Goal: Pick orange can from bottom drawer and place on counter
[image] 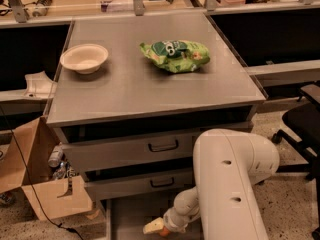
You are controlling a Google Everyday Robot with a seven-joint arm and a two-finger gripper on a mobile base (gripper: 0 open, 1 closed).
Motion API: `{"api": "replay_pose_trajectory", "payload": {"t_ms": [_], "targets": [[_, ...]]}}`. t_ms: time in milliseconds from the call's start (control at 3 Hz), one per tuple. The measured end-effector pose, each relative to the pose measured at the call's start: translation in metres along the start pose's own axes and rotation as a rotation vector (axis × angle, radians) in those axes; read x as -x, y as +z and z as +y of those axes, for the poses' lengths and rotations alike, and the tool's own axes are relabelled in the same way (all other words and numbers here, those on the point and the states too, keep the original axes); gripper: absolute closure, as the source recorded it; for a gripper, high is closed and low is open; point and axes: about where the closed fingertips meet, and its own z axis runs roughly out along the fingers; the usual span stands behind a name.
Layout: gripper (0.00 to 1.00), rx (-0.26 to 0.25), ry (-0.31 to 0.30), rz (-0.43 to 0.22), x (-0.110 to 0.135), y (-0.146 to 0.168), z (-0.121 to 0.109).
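We see a brushed, matt grey metal tabletop (130, 91) carrying a glossy, crinkled green plastic bag (175, 55) and a smooth matt cream bowl (84, 59). Our gripper (154, 227), pale smooth plastic, sits low in the dull grey metal bottom drawer (127, 219), below the arm (230, 184) with its satin white shell; beside the cabinet stands a rough brown cardboard box (30, 156)

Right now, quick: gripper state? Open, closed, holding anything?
Gripper: low in the bottom drawer, right at the orange can, of which only a sliver shows; open, closed or holding cannot be told.
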Motion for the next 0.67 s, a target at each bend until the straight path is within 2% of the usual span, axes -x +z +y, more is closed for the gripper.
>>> {"api": "replay_pose_trajectory", "payload": {"t_ms": [333,667], "targets": [[0.00,0.018,-0.001,0.006,0.0221,0.0391,0.0098],[0.00,0.018,-0.002,0.006,0.0223,0.0396,0.0097]]}}
